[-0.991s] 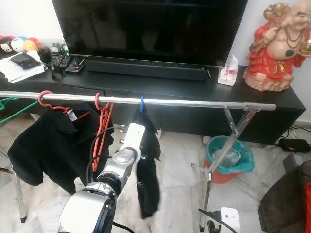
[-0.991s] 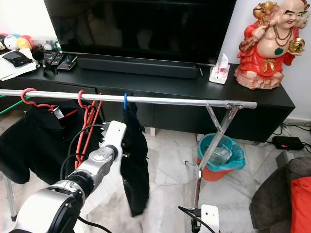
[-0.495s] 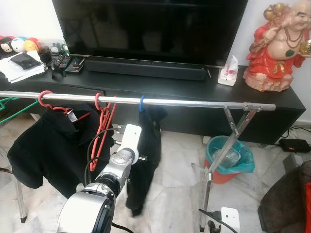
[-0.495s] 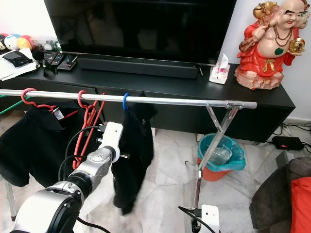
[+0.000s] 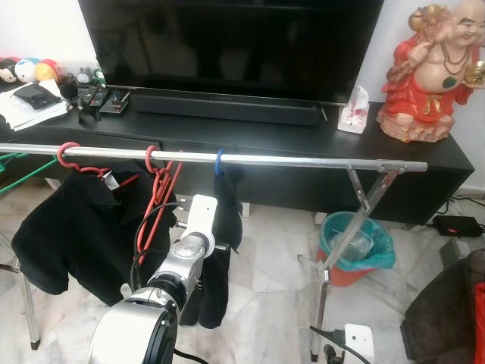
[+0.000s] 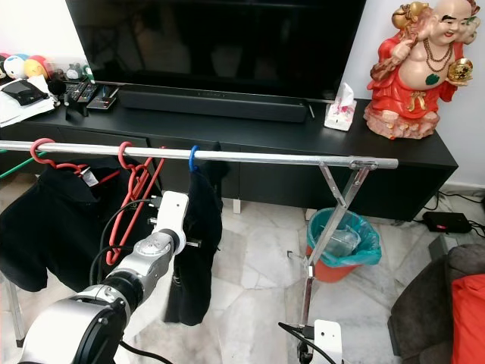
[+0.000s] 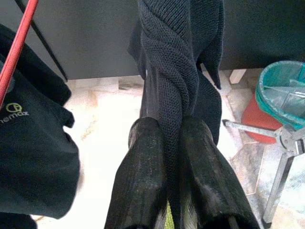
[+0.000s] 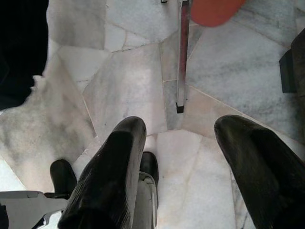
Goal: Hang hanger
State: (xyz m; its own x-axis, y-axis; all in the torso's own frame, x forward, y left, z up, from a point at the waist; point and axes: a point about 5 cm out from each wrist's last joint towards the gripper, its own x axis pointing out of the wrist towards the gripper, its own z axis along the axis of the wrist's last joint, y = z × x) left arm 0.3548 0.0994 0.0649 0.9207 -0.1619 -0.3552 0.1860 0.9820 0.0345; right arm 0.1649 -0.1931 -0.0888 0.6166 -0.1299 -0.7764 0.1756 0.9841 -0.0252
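A blue hanger (image 5: 219, 161) hooks over the metal rail (image 5: 303, 160) and carries a dark knitted garment (image 5: 214, 273). The garment hangs in a twisted, narrow column toward the floor. My left gripper (image 7: 172, 126) is shut on the garment (image 7: 174, 71), with the knit pinched between both black fingers (image 7: 143, 162). My left arm (image 5: 198, 224) reaches up just below the rail, to the left of the garment. My right gripper (image 8: 181, 129) hangs open over the marble floor, nothing between its fingers (image 8: 116, 162).
Red hangers (image 5: 157, 199) and a black shirt (image 5: 72, 227) hang on the rail left of the blue hanger. The rail's stand leg (image 5: 341, 250) and a lined bin (image 5: 356, 246) are to the right. Behind stands a black TV console (image 5: 303, 136).
The dark garment swung from the right to the left and now hangs with its lower end slanting left below the blue hook. My left arm stays on it, slightly lower.
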